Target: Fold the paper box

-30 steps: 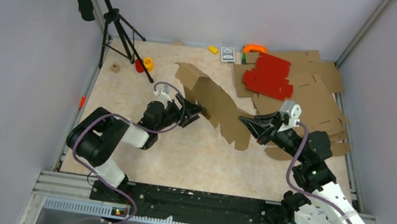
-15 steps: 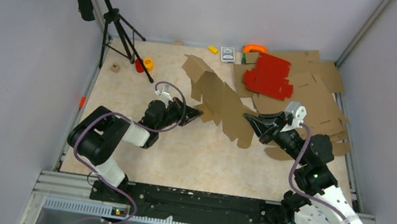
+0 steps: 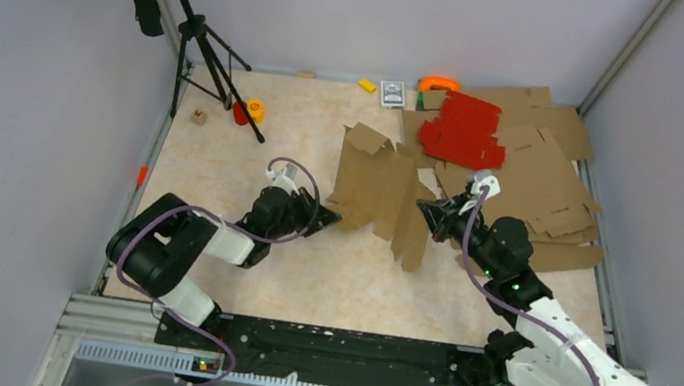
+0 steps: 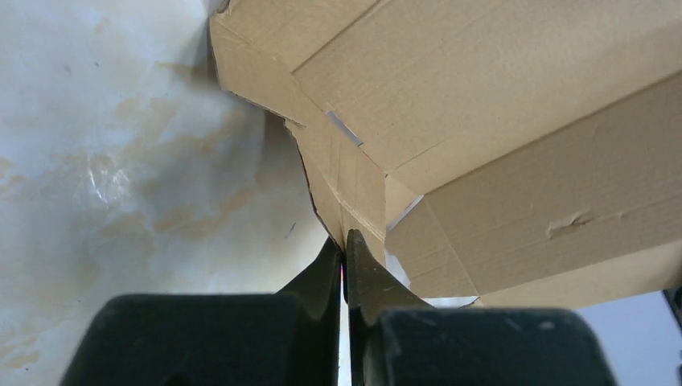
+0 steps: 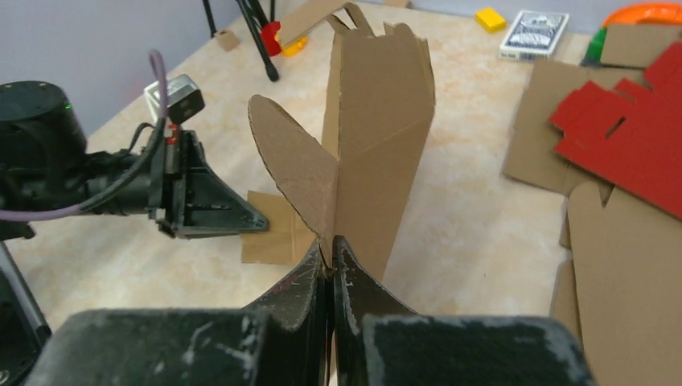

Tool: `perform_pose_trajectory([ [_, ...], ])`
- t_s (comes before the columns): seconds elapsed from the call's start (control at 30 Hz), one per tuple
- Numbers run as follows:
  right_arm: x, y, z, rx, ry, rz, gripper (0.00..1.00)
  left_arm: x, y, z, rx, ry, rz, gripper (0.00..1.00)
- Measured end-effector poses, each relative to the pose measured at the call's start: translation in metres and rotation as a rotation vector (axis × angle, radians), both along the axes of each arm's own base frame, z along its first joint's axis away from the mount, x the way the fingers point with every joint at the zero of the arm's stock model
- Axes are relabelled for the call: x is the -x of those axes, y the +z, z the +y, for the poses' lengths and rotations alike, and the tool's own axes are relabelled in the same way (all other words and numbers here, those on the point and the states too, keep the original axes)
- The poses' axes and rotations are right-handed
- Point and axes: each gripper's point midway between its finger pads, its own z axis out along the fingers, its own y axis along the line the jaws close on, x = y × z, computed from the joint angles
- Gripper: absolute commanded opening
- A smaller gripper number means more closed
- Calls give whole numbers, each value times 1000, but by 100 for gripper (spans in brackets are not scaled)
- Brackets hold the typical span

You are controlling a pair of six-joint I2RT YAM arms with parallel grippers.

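Observation:
The paper box [image 3: 385,184] is a plain brown creased cardboard piece, raised on edge mid-table between both arms. My left gripper [image 3: 332,218] is shut on its lower left flap corner. In the left wrist view the cardboard [image 4: 482,121] narrows to a tip pinched at the gripper [image 4: 344,241]. My right gripper [image 3: 425,208] is shut on the right edge. The right wrist view shows the box panel [image 5: 378,121] rising upright from that gripper [image 5: 330,245], a rounded flap folded out to the left, and the left gripper [image 5: 256,219] over a flap lying flat.
Red cardboard sheets [image 3: 466,130] lie on larger flat brown sheets [image 3: 547,176] at the back right. A tripod [image 3: 203,42] stands back left, with small red and yellow items [image 3: 248,111] and a little cube [image 3: 198,116]. A card deck [image 3: 392,93] and an orange ring [image 3: 439,84] lie by the back wall.
The left gripper shut on the box's flap corner. The box swung from a leftward-sprawled tilt to a more compact upright stance, shifted right. The right arm turned and moved toward the middle.

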Motion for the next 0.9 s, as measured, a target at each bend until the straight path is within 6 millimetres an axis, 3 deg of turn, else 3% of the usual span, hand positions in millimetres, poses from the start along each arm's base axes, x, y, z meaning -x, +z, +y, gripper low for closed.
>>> perform_pose_trajectory([
  [0.13,-5,-19,-1,3,-40,57,0,14,-15,-11,-82,-40,-4,0],
  [0.33,-9,-21,-4,-9,-82,72,0,27,-41,-22,-153,-86,21,0],
  [0.43,-11,-23,-8,16,-108,90,0,26,-44,-25,-157,-91,12,0],
  [0.67,-19,1,2,38,-91,173,0,19,-47,-30,-156,-96,-13,0],
  [0.9,-28,2,-1,-80,-142,355,0,19,-49,-33,-184,-109,-49,0],
])
